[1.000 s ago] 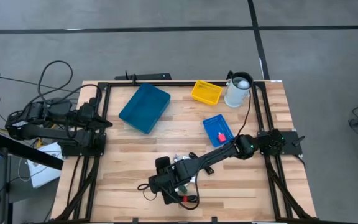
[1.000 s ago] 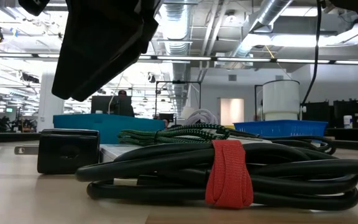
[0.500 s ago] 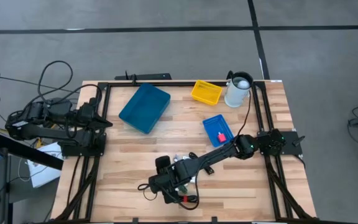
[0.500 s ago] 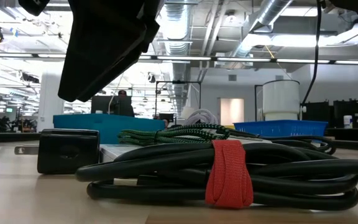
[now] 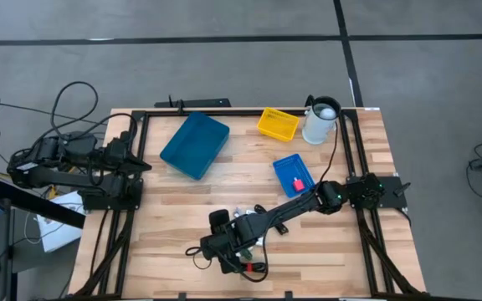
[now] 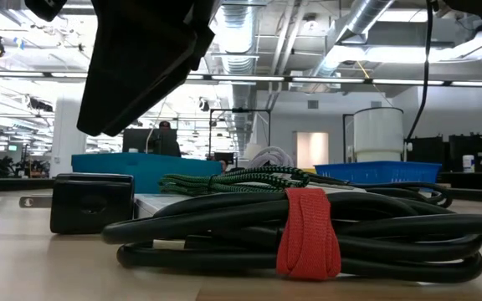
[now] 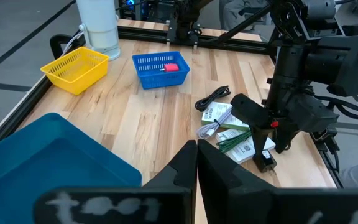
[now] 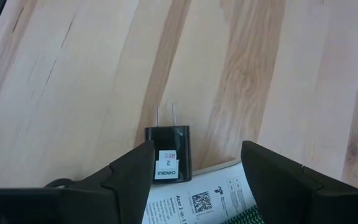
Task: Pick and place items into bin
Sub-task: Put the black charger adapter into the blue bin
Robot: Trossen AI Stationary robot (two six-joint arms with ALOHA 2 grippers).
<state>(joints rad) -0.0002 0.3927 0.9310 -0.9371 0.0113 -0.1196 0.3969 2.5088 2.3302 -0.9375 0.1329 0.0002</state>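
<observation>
High view: showed right gripper [image 5: 224, 242] over the item pile [image 5: 239, 238] near the table's [image 5: 182, 226] front edge, teal bin [image 5: 194, 144] well apart toward the back-left corner; left gripper [image 5: 132, 142] parked shut at the left edge.

Low view: showed coiled black cord [image 6: 308, 230] with red strap [image 6: 306, 232], bare wood in front.

Right wrist view: showed fingers [image 8: 129, 168] spread wide, empty, above the black plug adapter [image 8: 168, 153], which sits off-centre by the left fingertip; should descend squarely, clear of the printed card [image 8: 197, 199].
</observation>
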